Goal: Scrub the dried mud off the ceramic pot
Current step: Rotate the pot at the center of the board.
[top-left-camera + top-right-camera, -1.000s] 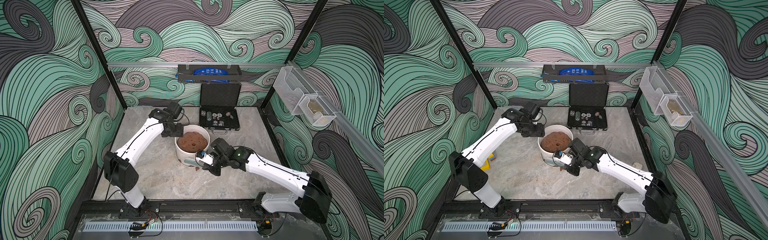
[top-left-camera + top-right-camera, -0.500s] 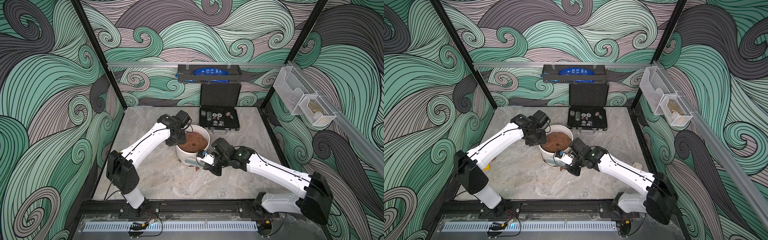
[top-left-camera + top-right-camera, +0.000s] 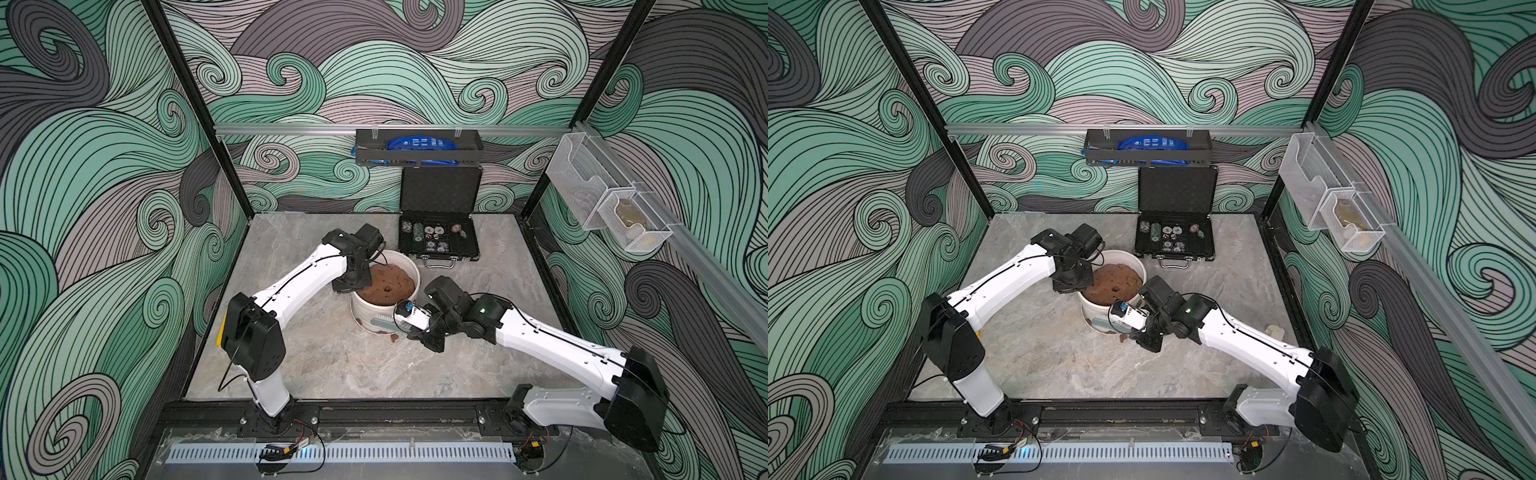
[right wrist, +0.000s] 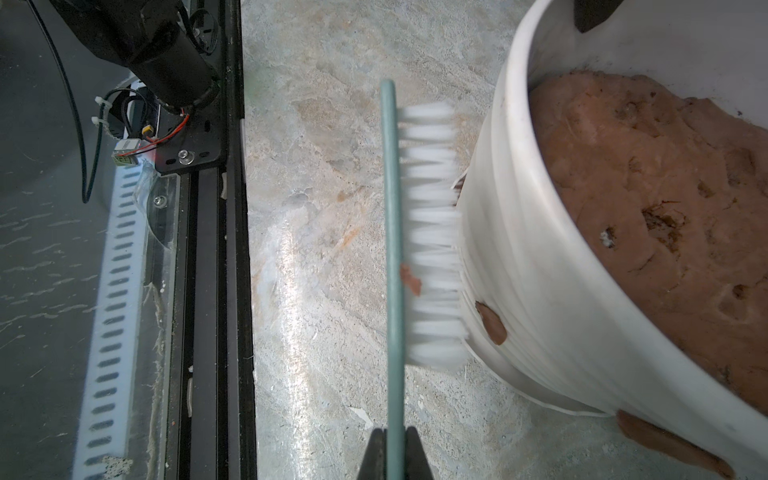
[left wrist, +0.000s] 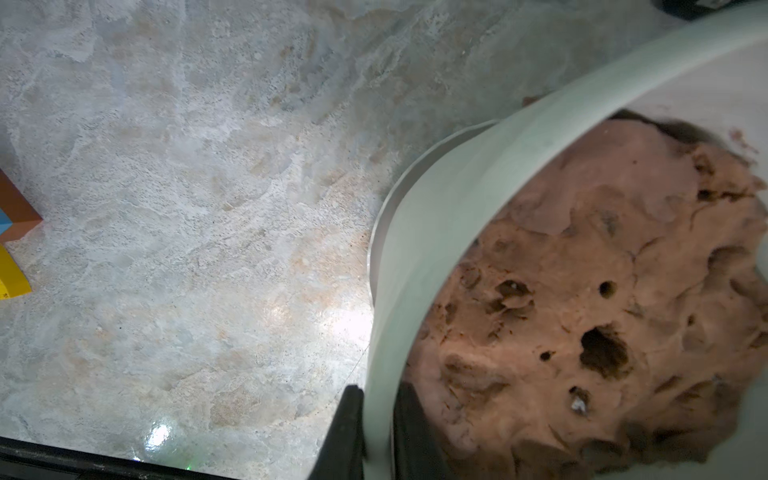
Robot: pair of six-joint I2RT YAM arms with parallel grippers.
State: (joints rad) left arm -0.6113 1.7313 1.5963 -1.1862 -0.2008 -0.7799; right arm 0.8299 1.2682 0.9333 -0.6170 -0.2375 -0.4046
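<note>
Scrubbing step, frame centre: left jaws pinch the rim of the ceramic pot point(image 3: 409, 268), right jaws pinch the brush point(image 4: 428, 232), bristles against its wall. Next should be a firm stroke across the dried mud point(image 4: 491, 324) beside them.

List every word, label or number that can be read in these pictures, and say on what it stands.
No text here can be read.
Blue packet in the black wall tray: white print, too blurred to read.
Chips in the black case: markings too small to read.
</note>
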